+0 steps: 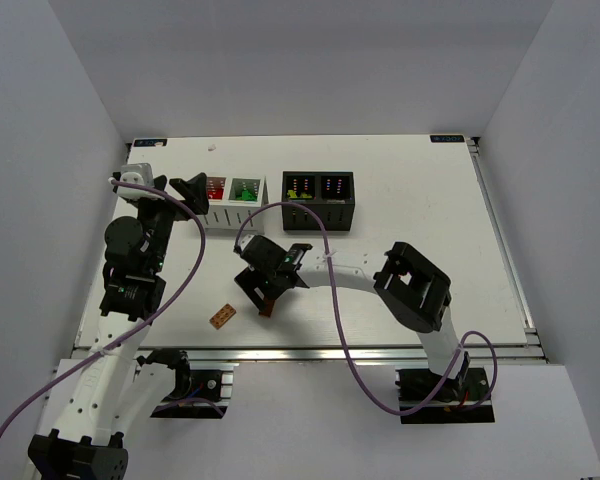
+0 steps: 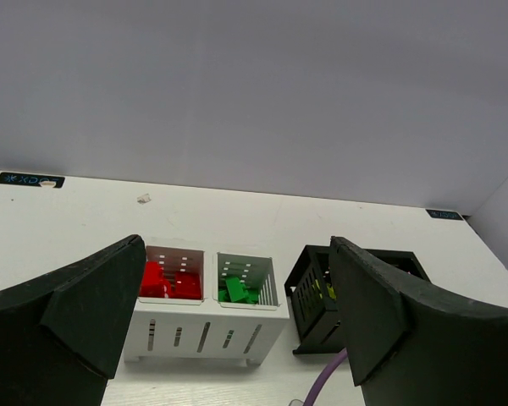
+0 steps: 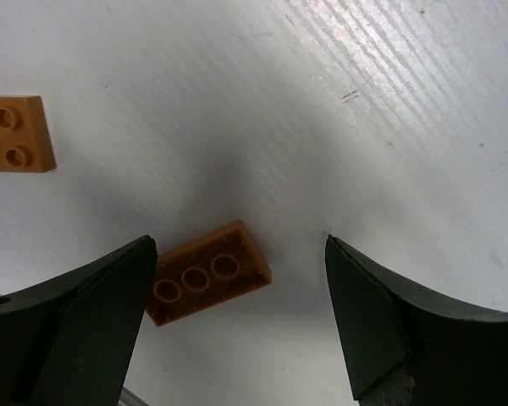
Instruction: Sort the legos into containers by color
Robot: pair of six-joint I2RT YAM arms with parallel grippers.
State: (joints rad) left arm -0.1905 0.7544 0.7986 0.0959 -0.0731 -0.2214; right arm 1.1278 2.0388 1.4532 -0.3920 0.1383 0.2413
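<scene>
A white table (image 1: pixel 410 180) seen from above, with two robot arms. Sorting looks mostly done. The white box (image 2: pixel 203 338) holds red bricks (image 2: pixel 165 279) in its left compartment and green bricks (image 2: pixel 237 289) in its right. The black box (image 1: pixel 318 212) beside it shows yellow-green bricks (image 1: pixel 300 186) in its left compartment; what is in its other compartment cannot be made out.

Two orange bricks are left on the bare table, near the front edge and well apart from both boxes. The right gripper (image 3: pixel 237 241) hovers over one of them, its fingers spread wide and pinching nothing. This orange brick (image 3: pixel 207 272) lies flat and upside down, its hollow underside with three round tubes facing up. In the right wrist view its long axis runs diagonally from lower left to upper right, closer to the line from finger to finger than across it, with its lower end just beside the left-hand finger. The second orange brick (image 1: pixel 222 317) lies nearby, studs up.

The left gripper (image 2: pixel 235 245) is also spread wide and empty, held above the table near the white box and facing both boxes.
</scene>
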